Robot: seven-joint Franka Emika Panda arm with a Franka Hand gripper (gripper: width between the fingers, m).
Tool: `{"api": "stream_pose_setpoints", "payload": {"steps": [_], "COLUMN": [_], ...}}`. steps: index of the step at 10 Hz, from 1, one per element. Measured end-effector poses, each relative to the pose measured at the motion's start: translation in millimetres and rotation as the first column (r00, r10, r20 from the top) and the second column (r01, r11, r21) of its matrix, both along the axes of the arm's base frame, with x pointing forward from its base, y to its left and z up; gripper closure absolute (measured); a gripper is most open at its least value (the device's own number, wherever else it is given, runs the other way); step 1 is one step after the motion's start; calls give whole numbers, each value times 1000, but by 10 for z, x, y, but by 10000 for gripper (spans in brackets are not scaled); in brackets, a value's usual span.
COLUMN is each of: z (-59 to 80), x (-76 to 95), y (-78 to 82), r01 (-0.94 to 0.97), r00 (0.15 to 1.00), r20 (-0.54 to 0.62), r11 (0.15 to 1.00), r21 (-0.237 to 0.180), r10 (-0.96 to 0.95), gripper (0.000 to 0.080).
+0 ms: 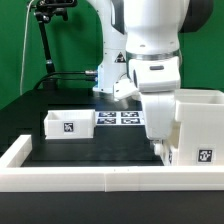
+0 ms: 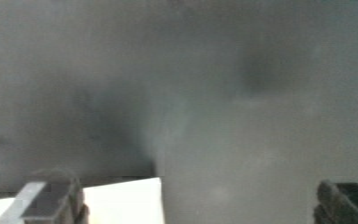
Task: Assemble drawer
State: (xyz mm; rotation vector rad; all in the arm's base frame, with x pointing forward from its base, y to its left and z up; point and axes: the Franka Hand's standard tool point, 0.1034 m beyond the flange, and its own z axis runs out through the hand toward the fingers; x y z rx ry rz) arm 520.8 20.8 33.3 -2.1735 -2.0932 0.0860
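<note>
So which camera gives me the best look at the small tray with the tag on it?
The exterior view: the small tray sits whole on the dark table, tag facing the camera, at that view's left. The wrist view shows only a blurred grey surface, a bright white piece and the end effector fingertips, no tray.

1. One housing stands in view.
2. One tray is visible.
3. One marker board lies flat.
4. One border wall shows.
5. One gripper shows.

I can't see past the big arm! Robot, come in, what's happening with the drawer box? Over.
Gripper down beside the drawer housing, fingers apart; grip unconfirmed. One tray waiting alone across the table. Marker board behind. Nothing blocking. Over.
</note>
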Motion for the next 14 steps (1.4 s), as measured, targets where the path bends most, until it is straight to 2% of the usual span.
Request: {"api": "stream_pose_setpoints", "payload": {"steps": [2,7,13,14], "z": [60,349,324,327], "x": [-113,-288,-296,-308], "y": [-230,-477,-478,-572], "r01": [36,81,82,138], "r00": [999,997,997,989], "r20": [-3,16,13,54], "r11": [999,996,996,990], "r21": [-8,-30,-29,-16], "r10": [-36,-80,-82,-137], "gripper": [151,151,151,151]}}
